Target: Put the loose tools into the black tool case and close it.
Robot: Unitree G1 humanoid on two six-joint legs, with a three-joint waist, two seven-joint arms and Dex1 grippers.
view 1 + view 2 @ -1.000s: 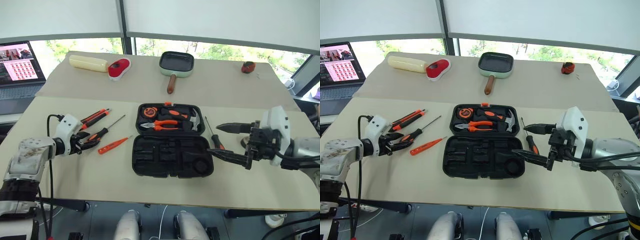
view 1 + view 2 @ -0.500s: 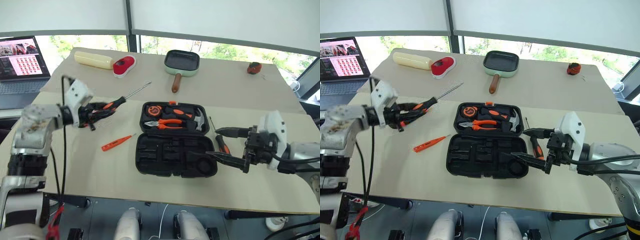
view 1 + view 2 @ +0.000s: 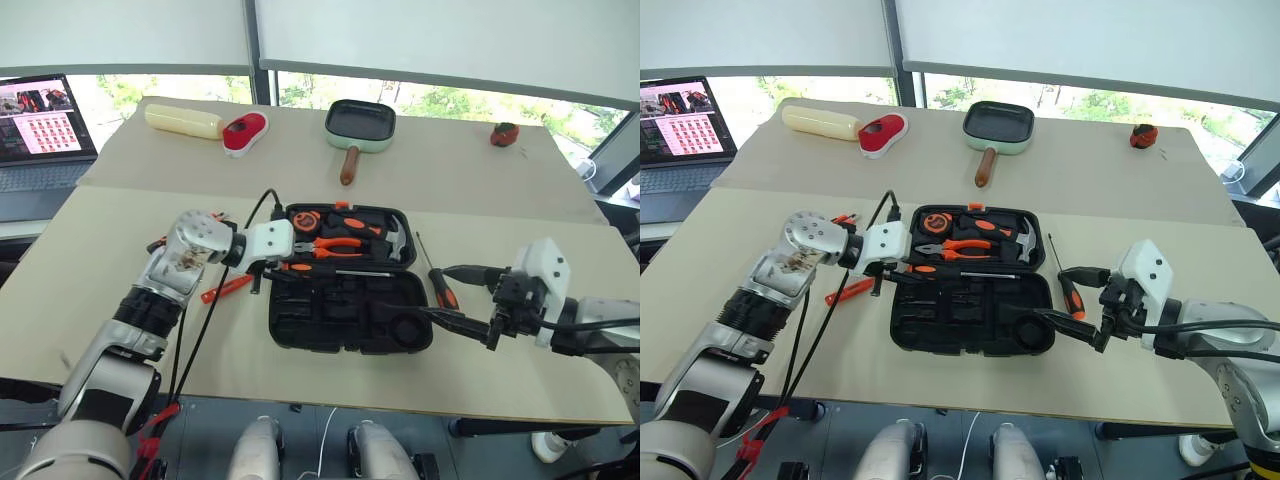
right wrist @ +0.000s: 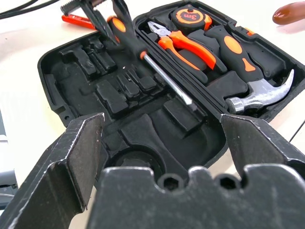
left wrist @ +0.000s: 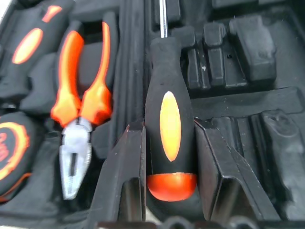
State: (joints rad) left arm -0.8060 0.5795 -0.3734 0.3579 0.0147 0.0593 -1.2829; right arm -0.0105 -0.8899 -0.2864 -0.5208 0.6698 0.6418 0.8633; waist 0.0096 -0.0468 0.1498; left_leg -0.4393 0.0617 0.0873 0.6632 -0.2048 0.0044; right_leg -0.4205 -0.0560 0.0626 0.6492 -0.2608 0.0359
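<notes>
On the left of the desk (image 3: 90,300) an all-orange tester screwdriver (image 3: 225,288) lies loose, with more orange-and-black handles (image 3: 843,217) half hidden behind the left arm. The left claw (image 5: 164,157) is clamped on the fat handle of a black-and-orange screwdriver (image 3: 330,271), holding it over the open black tool case (image 3: 345,320) with the shaft lying along the hinge line between the two halves. That tool looks light and stiff, and the rubbery handle should not slip, so the grip near the butt end seems sound (though a grip so far back may let the tip swing as it is lowered into a recess).

The far half of the case already carries orange-handled pliers (image 3: 335,245), a tape measure (image 3: 300,220) and a silver-headed hammer (image 3: 392,240); the near half is empty moulded slots.

Just right of the case a second black-and-orange screwdriver (image 3: 437,280) lies on the desk. I'd take it by the handle too, since the thin shaft would be hard to pinch. The right claw (image 3: 465,298) hangs beside it with its fingers spread wide, holding nothing.
</notes>
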